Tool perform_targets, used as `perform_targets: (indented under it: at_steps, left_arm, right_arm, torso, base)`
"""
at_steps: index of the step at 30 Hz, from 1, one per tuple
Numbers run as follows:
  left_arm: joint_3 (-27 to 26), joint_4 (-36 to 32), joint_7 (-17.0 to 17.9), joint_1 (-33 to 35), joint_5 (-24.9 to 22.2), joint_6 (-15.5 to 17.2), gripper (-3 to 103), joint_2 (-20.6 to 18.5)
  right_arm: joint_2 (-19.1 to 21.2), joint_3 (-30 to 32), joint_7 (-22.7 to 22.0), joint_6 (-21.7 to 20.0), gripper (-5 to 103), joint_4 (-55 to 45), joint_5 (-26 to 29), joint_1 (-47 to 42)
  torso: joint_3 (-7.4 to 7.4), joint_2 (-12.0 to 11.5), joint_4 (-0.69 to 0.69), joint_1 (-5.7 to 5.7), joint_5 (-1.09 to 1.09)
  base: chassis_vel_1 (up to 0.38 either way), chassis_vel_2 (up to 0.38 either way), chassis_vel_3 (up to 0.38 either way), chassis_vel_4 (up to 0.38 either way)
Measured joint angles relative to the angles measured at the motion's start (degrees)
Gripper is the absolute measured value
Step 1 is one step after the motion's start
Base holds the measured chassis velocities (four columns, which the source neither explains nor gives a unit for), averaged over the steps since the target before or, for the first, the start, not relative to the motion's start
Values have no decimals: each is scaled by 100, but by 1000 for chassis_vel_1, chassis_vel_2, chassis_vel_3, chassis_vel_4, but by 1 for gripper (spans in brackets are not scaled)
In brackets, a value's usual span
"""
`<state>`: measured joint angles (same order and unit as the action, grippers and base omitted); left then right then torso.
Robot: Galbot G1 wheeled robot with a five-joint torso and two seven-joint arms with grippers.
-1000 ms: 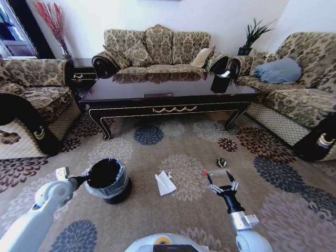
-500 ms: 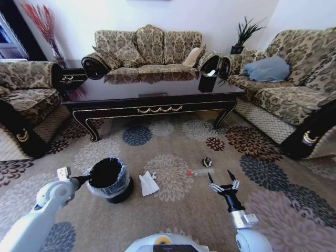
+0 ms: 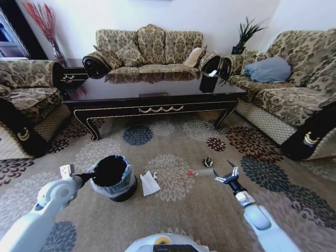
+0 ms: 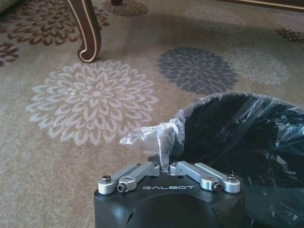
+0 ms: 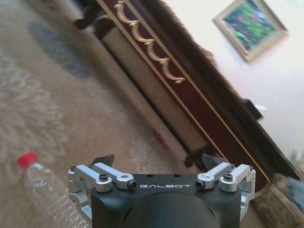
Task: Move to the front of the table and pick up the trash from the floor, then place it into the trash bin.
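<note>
From the head we look forward and down across the patterned carpet (image 3: 178, 199) toward the table (image 3: 157, 92). Our left wrist camera sits low, close behind the left gripper (image 4: 168, 166), facing the trash bin (image 4: 237, 128) and a table leg (image 4: 88, 28). Our right wrist camera looks past the right gripper (image 5: 159, 164), tilted, toward a sofa base (image 5: 156, 71). All three views share the carpet.

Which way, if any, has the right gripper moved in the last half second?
Yes: the right gripper moved forward toward the table, coming level with the bottle on the carpet.
</note>
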<state>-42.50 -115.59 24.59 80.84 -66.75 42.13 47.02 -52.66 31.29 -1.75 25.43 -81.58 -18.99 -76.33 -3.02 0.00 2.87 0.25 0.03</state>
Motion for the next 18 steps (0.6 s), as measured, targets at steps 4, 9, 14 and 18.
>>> perform_targets:
  at_steps: [4, 9, 14, 18]
  left_arm:
    - [53, -124, 58, 68, 172, 0, 4, 9]
    - [82, -286, 111, 141, 168, 1, 4, 3]
    - [-7, -489, 222, 276, 40, 0, 4, -27]
    - [-80, -529, 254, 353, 25, 0, 4, -21]
  right_arm:
    - [188, -347, 323, 508, 100, 603, -697, 495]
    - [280, -980, 581, 970, 100, 1317, -1132, 1337]
    - [366, -1713, 904, 1354, 100, 1942, -1291, 2000]
    - [367, -2083, 1167, 1532, 100, 2279, -1067, 2173]
  torso:
    - [0, 0, 0, 0, -2]
    - [0, 0, -1, 0, -3]
    - [0, 0, -1, 0, -3]
    - [0, 0, 2, 0, -2]
  base:
    - [0, 0, 0, 0]
    - [0, 0, 0, 0]
    - [0, 0, 0, 0]
    - [0, 0, 0, 0]
